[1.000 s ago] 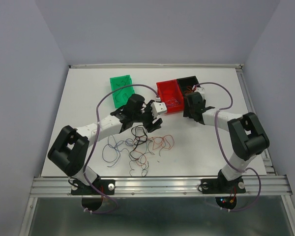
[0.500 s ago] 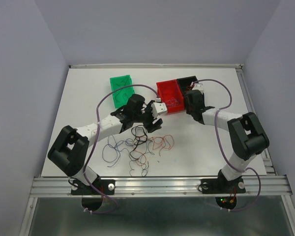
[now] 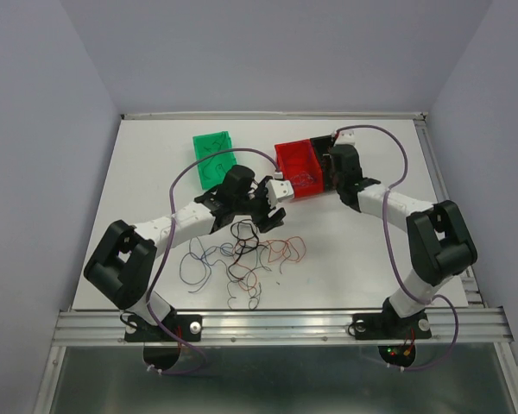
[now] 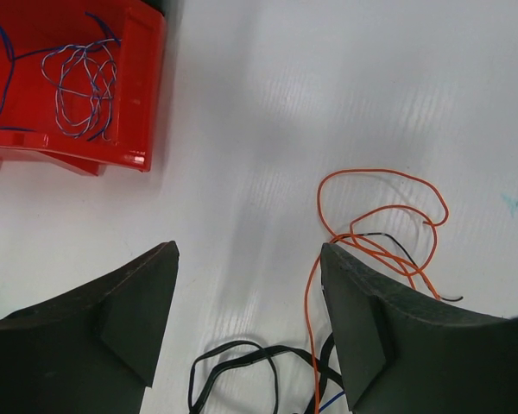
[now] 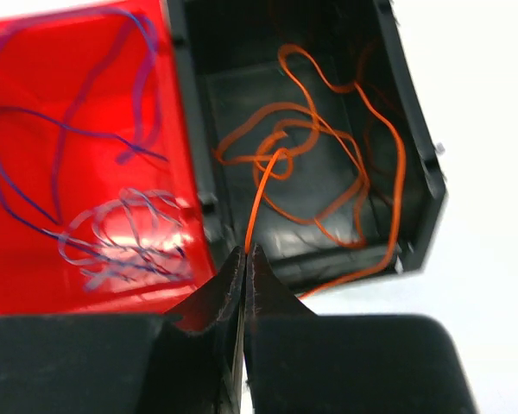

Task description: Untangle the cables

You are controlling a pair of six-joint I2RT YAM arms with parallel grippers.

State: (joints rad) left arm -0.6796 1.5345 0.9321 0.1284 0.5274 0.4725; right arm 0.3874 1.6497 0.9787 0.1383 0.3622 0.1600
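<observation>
The cables (image 3: pixel 252 255) lie as loose red, orange, black and blue-purple strands on the white table, in front of the left arm. My left gripper (image 3: pixel 273 216) hovers over their far edge. It is open (image 4: pixel 249 250), with a black cable loop (image 4: pixel 233 355) below the gap and an orange cable (image 4: pixel 382 216) by the right finger. My right gripper (image 3: pixel 339 166) is over the black bin (image 3: pixel 330 143). Its jaws (image 5: pixel 244 252) are shut on an orange wire (image 5: pixel 261 197) that runs up from the coil in that bin (image 5: pixel 416 147).
A red bin (image 3: pixel 295 164) holding blue-purple wires (image 5: pixel 121 235) stands beside the black bin. It shows in the left wrist view at top left (image 4: pixel 142 95). A green bin (image 3: pixel 212 155) sits further left at the back.
My right gripper closed on the orange wire and moved back over the black bin. The left arm and the strands on the table stayed put.
</observation>
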